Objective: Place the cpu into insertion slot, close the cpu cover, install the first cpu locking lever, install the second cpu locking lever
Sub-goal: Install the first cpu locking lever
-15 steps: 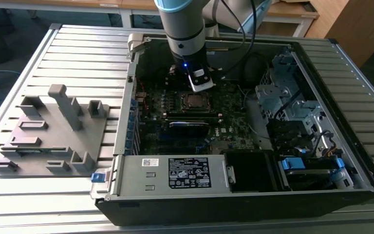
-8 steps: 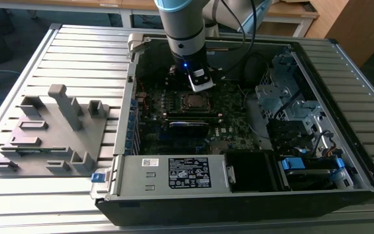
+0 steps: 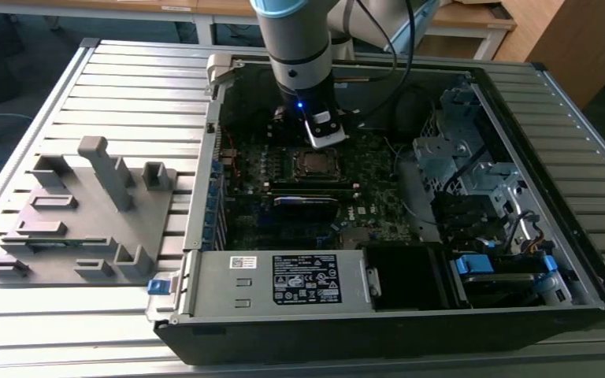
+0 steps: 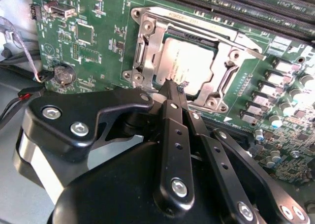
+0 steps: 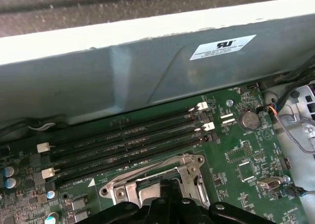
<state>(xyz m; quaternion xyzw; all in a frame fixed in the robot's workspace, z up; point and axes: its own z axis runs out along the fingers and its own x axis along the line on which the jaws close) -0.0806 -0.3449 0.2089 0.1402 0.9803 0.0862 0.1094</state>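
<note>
Trouble from here would most likely come at the insertion slot [image 4: 189, 66], where the gripper [image 4: 173, 88] has its black fingers drawn together to a narrow tip, holding nothing, with that tip touching or just above the near edge of the socket in the second wrist view. The cpu [image 4: 189, 69] already lies in the slot, grey face up, and the cpu cover [image 4: 147, 47] looks closed around it as a silver frame. I judge that a push off line could let the tip slip from the metal onto the green motherboard [image 4: 88, 32] and scrape the small parts beside the socket, or press on the chip itself and bend the contacts beneath. The coin battery [image 4: 64, 75], at about nine o'clock from the socket in that view, and the loose wires near it could also be snagged. As for writing, the power supply box [image 3: 281, 279] carries a black label and a small white one, and a white sticker [image 5: 222, 47] sits on the case wall; I do not read any of it off.
</note>
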